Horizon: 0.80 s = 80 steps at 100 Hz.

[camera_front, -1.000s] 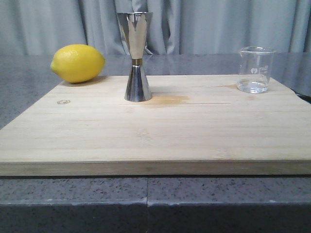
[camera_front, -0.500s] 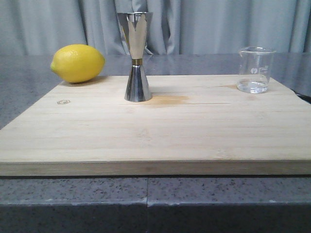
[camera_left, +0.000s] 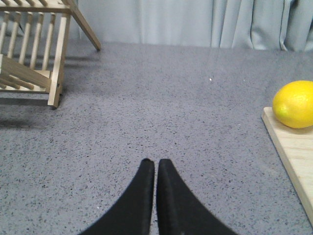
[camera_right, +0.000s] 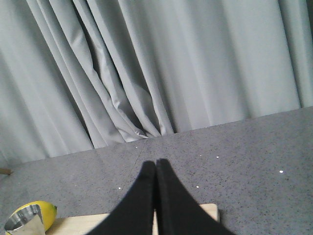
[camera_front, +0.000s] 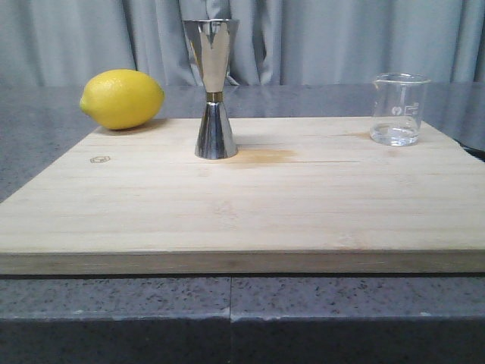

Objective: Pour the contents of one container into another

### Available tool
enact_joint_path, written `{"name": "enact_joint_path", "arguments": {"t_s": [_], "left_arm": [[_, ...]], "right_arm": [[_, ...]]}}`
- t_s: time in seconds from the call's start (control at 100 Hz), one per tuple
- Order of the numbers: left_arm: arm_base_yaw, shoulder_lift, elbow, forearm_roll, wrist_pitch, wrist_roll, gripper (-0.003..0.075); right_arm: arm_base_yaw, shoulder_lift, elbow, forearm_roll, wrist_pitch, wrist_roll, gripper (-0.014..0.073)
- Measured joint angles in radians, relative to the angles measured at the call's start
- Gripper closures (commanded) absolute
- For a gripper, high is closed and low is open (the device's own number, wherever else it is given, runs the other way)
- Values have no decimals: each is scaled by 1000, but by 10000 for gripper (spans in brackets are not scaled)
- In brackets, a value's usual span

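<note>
1. Both grippers sit with their black fingers pressed together and nothing between them: on my left wrist feed the left gripper (camera_left: pixel 155 162) hangs over bare grey speckled countertop (camera_left: pixel 161 107), and on my right wrist feed the right gripper (camera_right: pixel 155 164) points toward the grey curtain (camera_right: pixel 161 68).
2. Neither arm shows on my front feed.
3. From the front I see the steel double jigger (camera_front: pixel 213 89) standing upright on the wooden cutting board (camera_front: pixel 242 205), toward the board's far edge and left of centre, a thin gold band at its waist.
4. A faint amber stain (camera_front: pixel 261 156) marks the wood just to the right of the jigger's base.
5. My glass beaker (camera_front: pixel 398 108) stands upright near the board's far right corner, well apart from the jigger, with printed markings on its wall and a little clear liquid at the bottom.
6. One yellow lemon (camera_front: pixel 122 98) rests at the board's far left corner; it lies on the wood.
7. On the left wrist feed a wooden slatted rack (camera_left: pixel 34 49) stands on the countertop, well away from the board.
</note>
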Motion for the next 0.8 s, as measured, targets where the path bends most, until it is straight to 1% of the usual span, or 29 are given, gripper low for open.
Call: {"name": "enact_joint_path", "arguments": {"t_s": [0.11, 0.2, 0.34, 0.49, 0.62, 0.8], "left_arm": [[2, -106, 108, -4, -69, 0, 739], [-20, -163, 183, -4, -124, -2, 739], [-56, -177, 265, 25, -221, -2, 739], [-60, -177, 335, 32, -335, -2, 739], [-64, -177, 339, 32, -416, -2, 739], [-87, -177, 339, 32, -445, -2, 739]], "right_arm": [[0, 0, 0, 0, 0, 0, 665], [0, 0, 0, 0, 0, 0, 665], [0, 0, 0, 0, 0, 0, 665], [0, 0, 0, 0, 0, 0, 666], [0, 0, 0, 0, 0, 0, 665], [0, 0, 0, 0, 0, 0, 666]]}}
